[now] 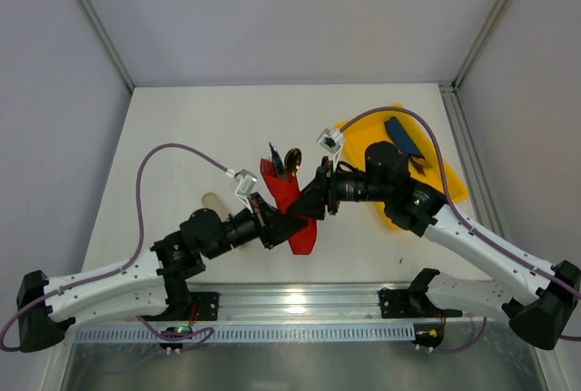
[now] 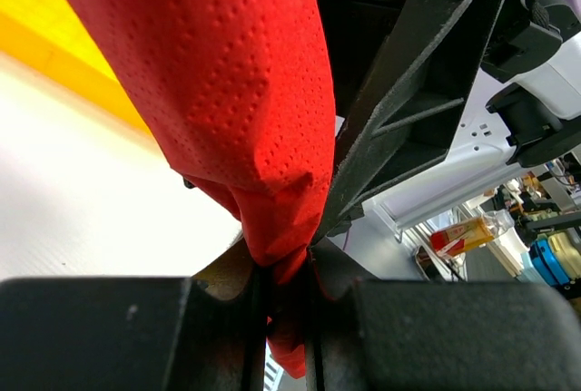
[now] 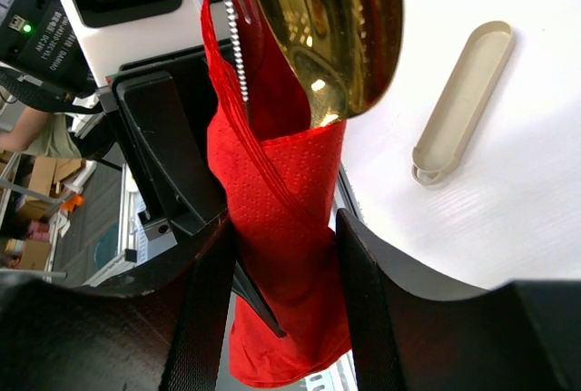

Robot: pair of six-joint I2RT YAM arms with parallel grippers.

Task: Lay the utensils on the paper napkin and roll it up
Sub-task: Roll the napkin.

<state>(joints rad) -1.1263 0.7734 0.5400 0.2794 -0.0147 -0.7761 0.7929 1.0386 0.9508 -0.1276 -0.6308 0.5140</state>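
The red paper napkin (image 1: 292, 205) is rolled around the utensils and held up off the table between both arms. The gold spoon bowl (image 1: 292, 158) and the fork's dark tines (image 1: 274, 157) stick out of its far end. My left gripper (image 1: 275, 225) is shut on the roll's pinched lower end (image 2: 272, 246). My right gripper (image 1: 311, 199) is part open around the middle of the roll (image 3: 281, 228), one finger on each side. In the right wrist view the spoon (image 3: 336, 28) rises from the roll, with the knife's serrated edge (image 3: 234, 37) beside it. The handles are hidden inside the napkin.
A yellow tray (image 1: 451, 184) lies at the right with a dark-blue oblong item (image 1: 404, 137) on it. A pale beige narrow dish lies on the white table to the left, also seen as the dish (image 3: 463, 101) in the right wrist view.
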